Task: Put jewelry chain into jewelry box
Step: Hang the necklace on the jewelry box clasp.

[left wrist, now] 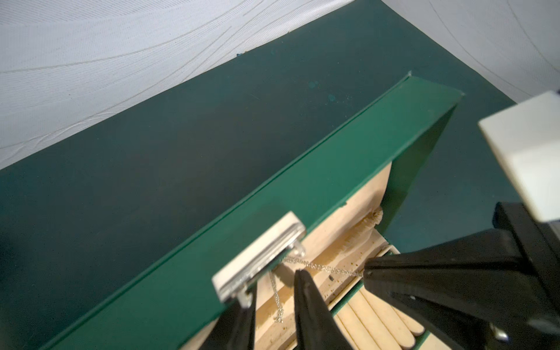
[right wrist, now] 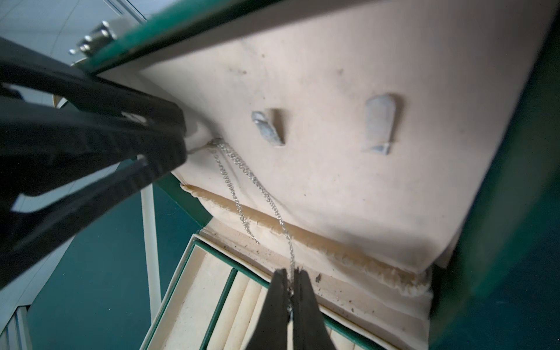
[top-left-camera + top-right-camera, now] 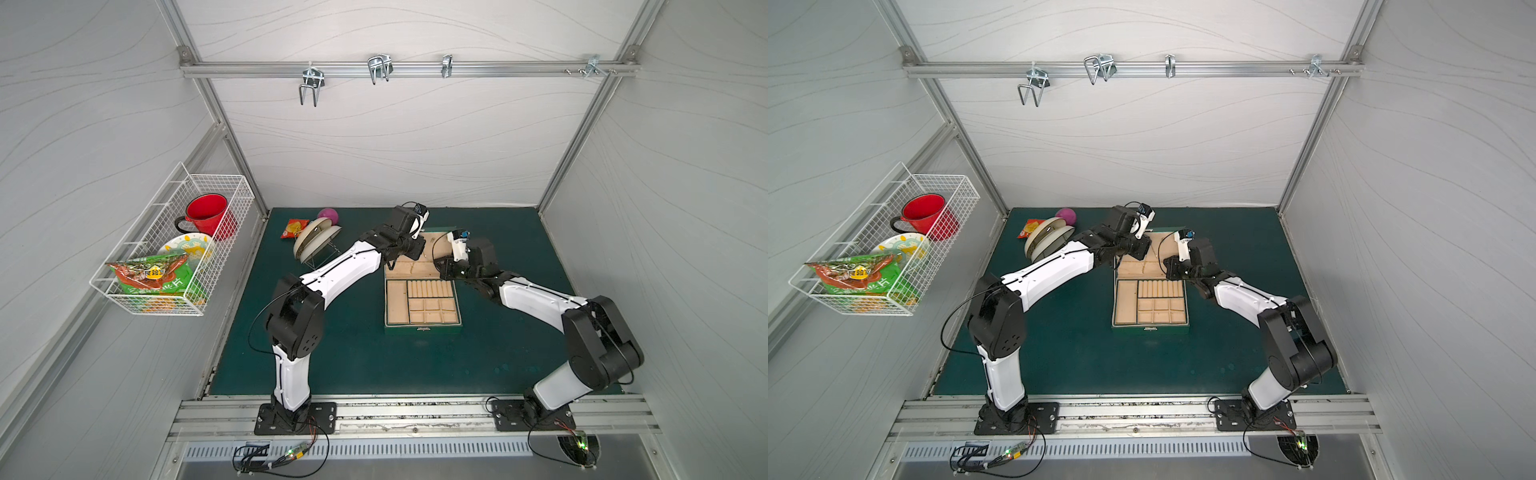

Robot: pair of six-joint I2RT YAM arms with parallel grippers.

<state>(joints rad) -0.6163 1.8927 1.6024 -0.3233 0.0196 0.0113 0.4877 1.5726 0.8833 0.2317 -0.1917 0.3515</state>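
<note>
Silver chain [image 2: 274, 209] pinched in right claw [image 2: 290, 274], probably hooked

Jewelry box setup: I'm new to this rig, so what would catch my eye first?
The open green jewelry box at centre, lid raised. At the lid, the right gripper pinches a thin silver jewelry chain hanging inside it; the left gripper stands open alongside.

Jewelry chain [image 2: 241, 212] too fine from above
</note>
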